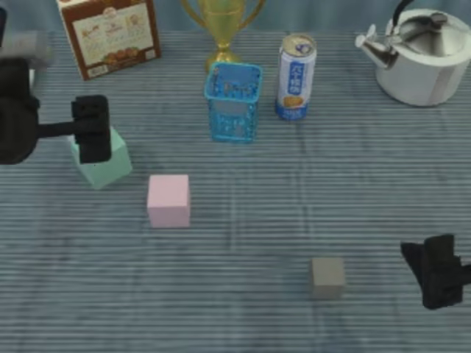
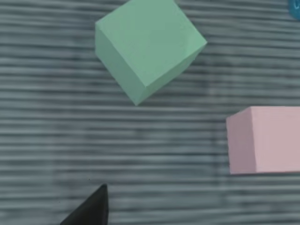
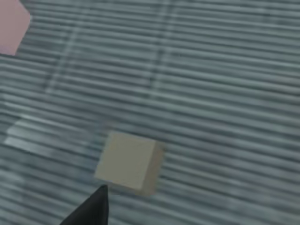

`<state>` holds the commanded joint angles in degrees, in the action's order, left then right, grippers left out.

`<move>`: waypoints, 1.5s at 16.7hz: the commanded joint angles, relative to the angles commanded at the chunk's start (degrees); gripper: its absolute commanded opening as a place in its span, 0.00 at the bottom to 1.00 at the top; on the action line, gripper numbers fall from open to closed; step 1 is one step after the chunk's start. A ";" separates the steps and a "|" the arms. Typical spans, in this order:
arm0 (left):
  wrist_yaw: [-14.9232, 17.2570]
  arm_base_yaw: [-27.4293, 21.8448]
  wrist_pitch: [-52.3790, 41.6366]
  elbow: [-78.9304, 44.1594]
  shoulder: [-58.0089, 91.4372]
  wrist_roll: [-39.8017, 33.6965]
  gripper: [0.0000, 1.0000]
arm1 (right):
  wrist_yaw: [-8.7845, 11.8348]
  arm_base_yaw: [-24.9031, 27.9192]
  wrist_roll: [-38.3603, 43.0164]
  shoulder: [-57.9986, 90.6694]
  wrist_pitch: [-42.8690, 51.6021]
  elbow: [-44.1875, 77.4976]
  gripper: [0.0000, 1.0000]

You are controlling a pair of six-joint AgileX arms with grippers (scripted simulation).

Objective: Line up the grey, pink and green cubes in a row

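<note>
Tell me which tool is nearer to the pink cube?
Left. The left tool is over the green cube, beside the pink cube; the right tool is far across, past the grey cube.

three cubes total, one green cube (image 1: 103,165), one pink cube (image 1: 168,199), one grey cube (image 1: 327,276), plus one blue mesh basket (image 1: 233,101), one can (image 1: 296,76), one kettle (image 1: 419,55), one trophy (image 1: 222,26), one box (image 1: 109,33), two grippers
</note>
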<state>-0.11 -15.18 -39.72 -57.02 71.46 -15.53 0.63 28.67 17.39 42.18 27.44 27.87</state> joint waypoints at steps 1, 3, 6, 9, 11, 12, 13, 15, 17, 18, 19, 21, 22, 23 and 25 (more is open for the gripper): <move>0.00 -1.24 -3.31 -4.51 6.31 -1.24 1.00 | 0.12 -2.40 -1.99 -5.42 -2.88 -4.32 1.00; 0.02 -3.60 -9.56 -13.09 17.83 -3.62 1.00 | 0.19 -7.32 -5.68 -15.13 -8.22 -11.64 1.00; 0.10 -6.71 -17.51 -24.52 31.86 -6.80 1.00 | -0.03 -14.99 -10.67 -26.92 -15.67 -19.93 1.00; 0.18 -9.07 -23.24 -33.80 42.00 -9.27 1.00 | -0.37 -21.99 -14.53 -35.15 -22.02 -25.04 1.00; 0.22 -10.13 -25.67 -38.13 46.62 -10.38 1.00 | -0.52 -25.56 -16.27 -39.26 -25.18 -26.79 1.00; 0.23 -10.48 -26.44 -39.60 48.21 -10.75 1.00 | -0.58 -26.88 -16.87 -40.80 -26.35 -27.36 1.00; 0.24 -10.70 -26.93 -40.56 49.24 -10.98 1.00 | -0.62 -27.74 -17.24 -41.78 -27.12 -27.72 1.00; 0.24 -10.80 -27.13 -40.98 49.69 -11.09 1.00 | -0.63 -28.10 -17.39 -42.18 -27.44 -27.87 1.00; 0.24 -10.80 -27.13 -40.98 49.69 -11.09 1.00 | -0.63 -28.10 -17.39 -42.18 -27.44 -27.87 1.00; 0.25 -10.49 -27.00 -40.83 49.55 -11.03 1.00 | -0.63 -28.10 -17.39 -42.18 -27.44 -27.87 1.00; 0.25 -10.52 -26.81 -40.66 49.63 -11.00 1.00 | -0.63 -28.10 -17.39 -42.18 -27.44 -27.87 1.00; 0.25 -10.59 -24.72 -39.06 50.42 -10.88 1.00 | -0.63 -28.10 -17.39 -42.18 -27.44 -27.87 1.00; 0.25 -10.62 -22.77 -37.81 51.11 -10.86 1.00 | -0.63 -28.10 -17.39 -42.18 -27.44 -27.87 1.00; 0.26 -10.62 -20.26 -36.39 51.96 -10.87 1.00 | -0.63 -28.10 -17.39 -42.18 -27.44 -27.87 1.00; 0.28 -10.64 -14.79 -33.32 53.77 -10.87 1.00 | -0.63 -28.10 -17.39 -42.18 -27.44 -27.87 1.00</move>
<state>0.17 -25.81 -54.51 -90.34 125.23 -26.41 0.00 0.57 0.00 0.00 0.00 0.00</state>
